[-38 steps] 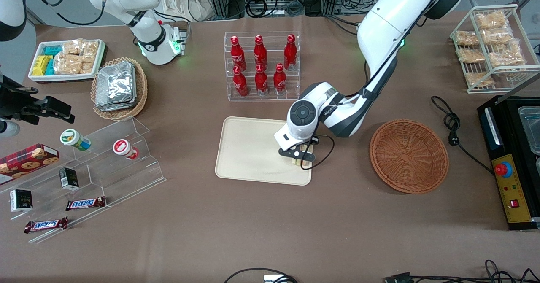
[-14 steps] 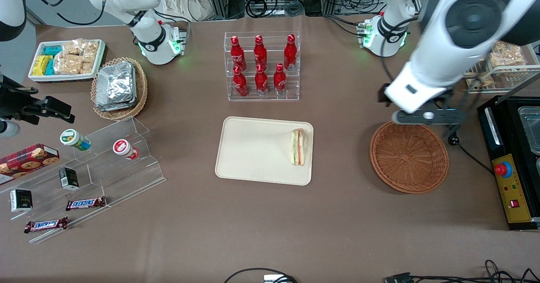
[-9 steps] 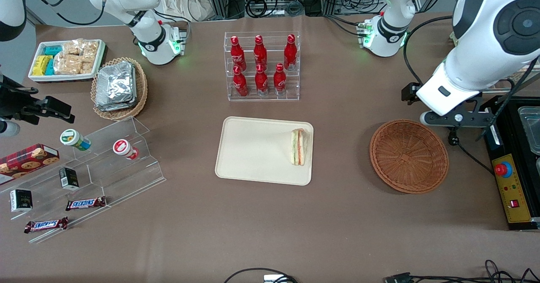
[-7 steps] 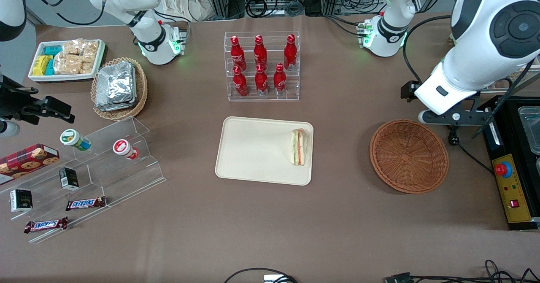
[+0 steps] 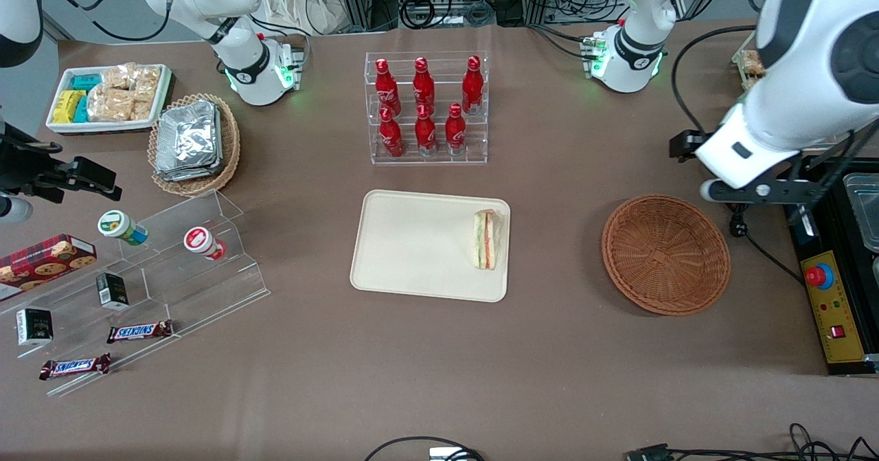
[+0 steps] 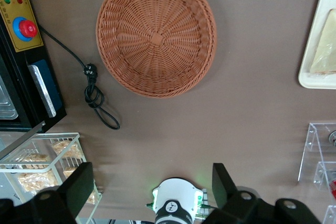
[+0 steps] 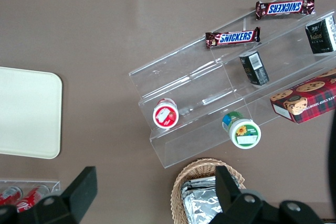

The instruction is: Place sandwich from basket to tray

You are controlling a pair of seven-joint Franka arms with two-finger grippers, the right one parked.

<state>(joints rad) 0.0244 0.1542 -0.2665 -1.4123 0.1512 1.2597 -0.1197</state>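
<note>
Front view first: the sandwich (image 5: 485, 240) lies flat on the tray (image 5: 405, 248), tucked against the tray's rim at the end nearest the basket (image 5: 665, 254). Nothing touches it. The basket sits on the brown surface (image 5: 439, 365) well apart from the tray, toward the working arm's end, and its woven bowl holds nothing.

The gripper (image 5: 755, 189) hangs high above the surface, farther from the front camera than the basket and just beside the black machine (image 5: 834, 268) with the red button. It is well clear of both tray and sandwich. From the left wrist camera, both fingers (image 6: 79, 190) stand wide apart with nothing between them; that gripper (image 6: 152, 192) looks straight down at the basket (image 6: 156, 34), with a corner of the tray (image 6: 315, 74) and the pale sandwich (image 6: 326, 51) at the picture's edge. A black power cable (image 6: 94, 93) coils on the surface near the basket.

Farther from the front camera than the tray, a clear rack of red bottles (image 5: 426, 107) stands upright.
</note>
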